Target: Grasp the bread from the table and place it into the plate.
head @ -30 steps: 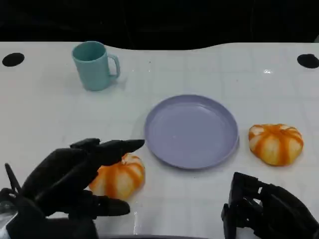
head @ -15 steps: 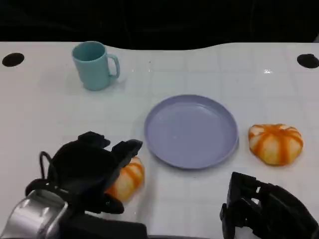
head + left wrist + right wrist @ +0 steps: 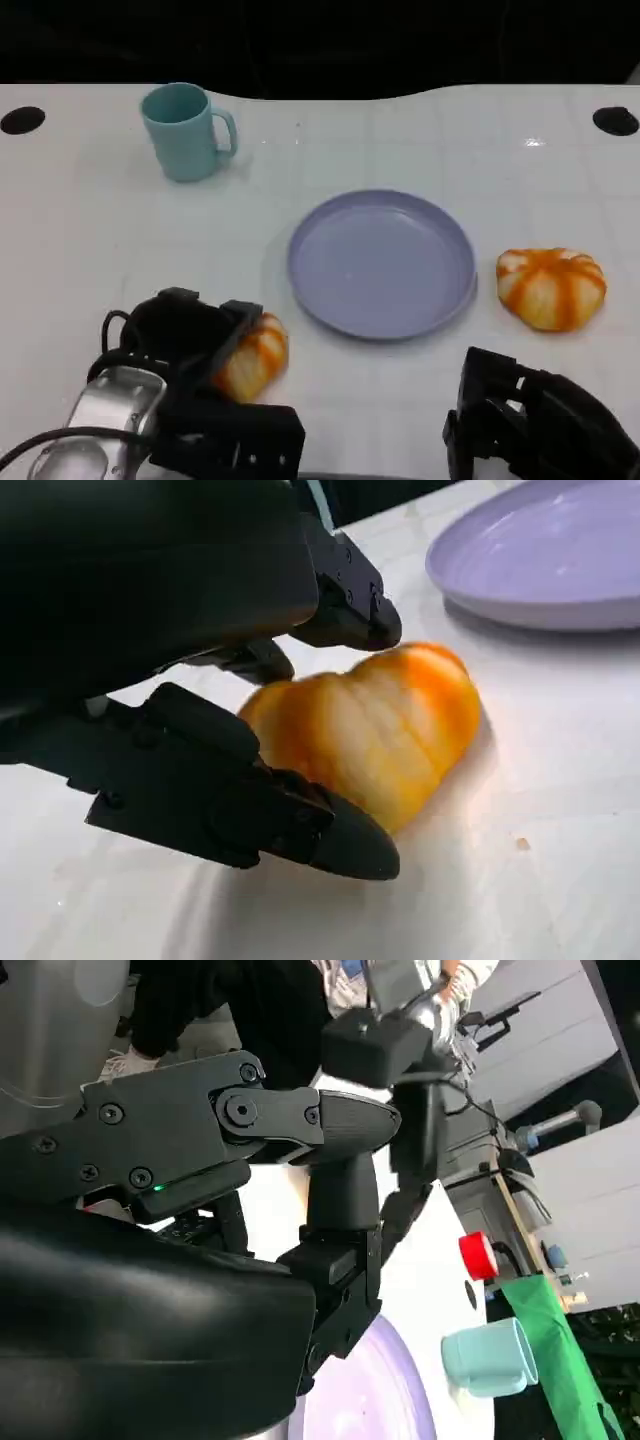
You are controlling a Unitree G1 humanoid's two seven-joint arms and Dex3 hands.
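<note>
An orange-and-white bread (image 3: 258,352) lies on the white table at the near left, just left of the lavender plate (image 3: 380,262). My left hand (image 3: 185,335) is at its left side with its fingers open around it. In the left wrist view the bread (image 3: 375,730) sits between an upper finger (image 3: 345,600) and a lower finger (image 3: 260,815), with the plate (image 3: 540,560) beyond it. A second bread (image 3: 552,288) lies to the right of the plate. My right hand (image 3: 535,420) rests at the near right edge with its fingers curled in and nothing in them.
A teal mug (image 3: 186,131) stands at the far left of the table. Black holes (image 3: 22,120) (image 3: 614,121) mark the far corners. The right wrist view shows my right hand (image 3: 200,1260), the plate (image 3: 385,1400), the mug (image 3: 490,1360) and equipment beside the table.
My left hand has come down from above the near-left bread and its open fingers are now around it. The silver forearm has come into view. The right hand has not moved.
</note>
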